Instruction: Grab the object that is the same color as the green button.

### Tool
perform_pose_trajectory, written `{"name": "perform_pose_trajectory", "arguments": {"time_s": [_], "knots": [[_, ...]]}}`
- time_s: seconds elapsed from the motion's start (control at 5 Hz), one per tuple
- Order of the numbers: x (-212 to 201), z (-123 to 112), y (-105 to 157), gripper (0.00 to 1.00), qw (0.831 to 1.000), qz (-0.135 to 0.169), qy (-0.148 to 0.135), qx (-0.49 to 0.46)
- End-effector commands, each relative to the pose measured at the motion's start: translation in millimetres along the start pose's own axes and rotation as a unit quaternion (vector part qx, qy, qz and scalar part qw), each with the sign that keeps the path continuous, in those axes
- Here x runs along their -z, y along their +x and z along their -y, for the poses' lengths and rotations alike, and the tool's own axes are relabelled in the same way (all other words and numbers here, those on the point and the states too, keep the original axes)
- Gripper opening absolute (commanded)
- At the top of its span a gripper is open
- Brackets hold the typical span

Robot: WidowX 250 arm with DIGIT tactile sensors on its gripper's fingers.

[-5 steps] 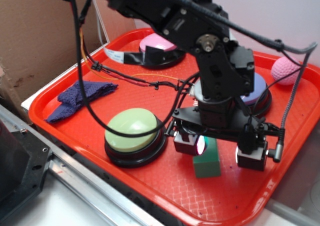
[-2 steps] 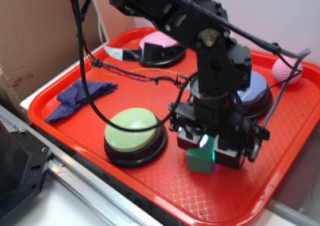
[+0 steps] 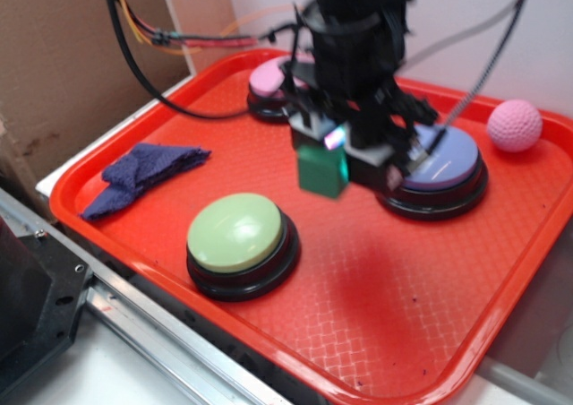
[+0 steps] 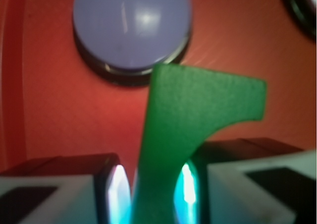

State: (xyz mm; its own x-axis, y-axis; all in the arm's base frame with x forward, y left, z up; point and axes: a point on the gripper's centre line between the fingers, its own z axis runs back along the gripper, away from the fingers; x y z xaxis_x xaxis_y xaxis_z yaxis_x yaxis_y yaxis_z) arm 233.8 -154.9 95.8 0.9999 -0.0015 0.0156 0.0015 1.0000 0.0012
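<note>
Above red tray (image 3: 134, 235), fingers (image 4: 116, 196) clamping green block (image 4: 193, 120)

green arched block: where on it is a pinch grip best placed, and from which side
Judging by the current hold, the narrow solid end beside the arch cutout: the gripper is shut on the green block there, flat faces against the pads, coming from above. The block hangs lifted off the red tray.

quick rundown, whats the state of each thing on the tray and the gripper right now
gripper: shut on the green block, raised above the tray
green block: held in the air, clear of the tray
green button: on the tray, untouched
lavender button: on the tray, partly hidden by the gripper
pink button: at the back, partly hidden
pink ball: resting by the far rim
blue cloth: crumpled, lying flat
</note>
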Motion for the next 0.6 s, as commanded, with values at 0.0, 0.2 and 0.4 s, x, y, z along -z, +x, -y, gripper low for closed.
{"name": "perform_pose_trajectory", "arguments": {"time_s": [0.0,0.2,0.4], "knots": [[-63.3,-76.1,36.5,0.00,0.997,0.047,-0.034,-0.042],[-71.7,-99.0,38.2,0.00,0.997,0.055,-0.032,-0.042],[-72.7,-103.0,37.5,0.00,0.997,0.063,-0.017,-0.036]]}}
